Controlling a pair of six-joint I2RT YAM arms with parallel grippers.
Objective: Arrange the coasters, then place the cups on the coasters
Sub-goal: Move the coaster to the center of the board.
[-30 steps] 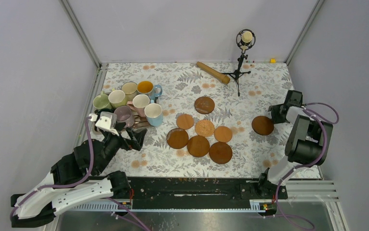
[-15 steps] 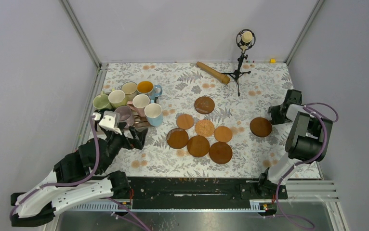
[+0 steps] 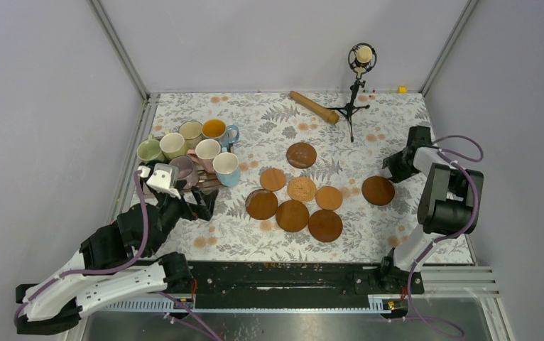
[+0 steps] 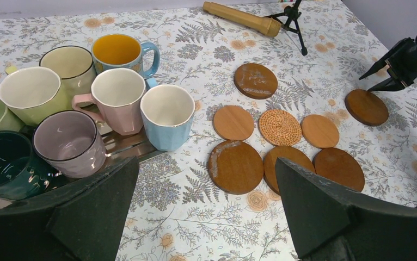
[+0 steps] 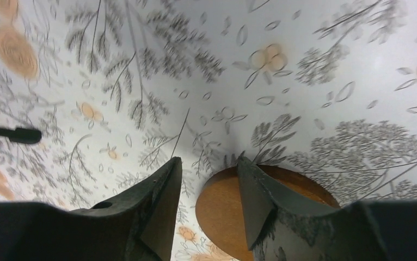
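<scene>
Right gripper (image 5: pixel 207 166) jaws slightly apart, clamping nothing, tips straddling the lone coaster (image 3: pixel 378 190) rim. It sits well right of the coaster cluster (image 3: pixel 302 189); we'd push left. Right arm nearer.

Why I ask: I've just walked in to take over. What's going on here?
Two robot arms are setting out coasters for mugs. The right gripper is down at a lone dark coaster on the right, jaws partly open with the coaster's edge between its fingertips. The seven other coasters lie bunched in the middle. The left gripper hangs wide open and empty near the eight mugs clustered at the left. No mug is on a coaster yet.
</scene>
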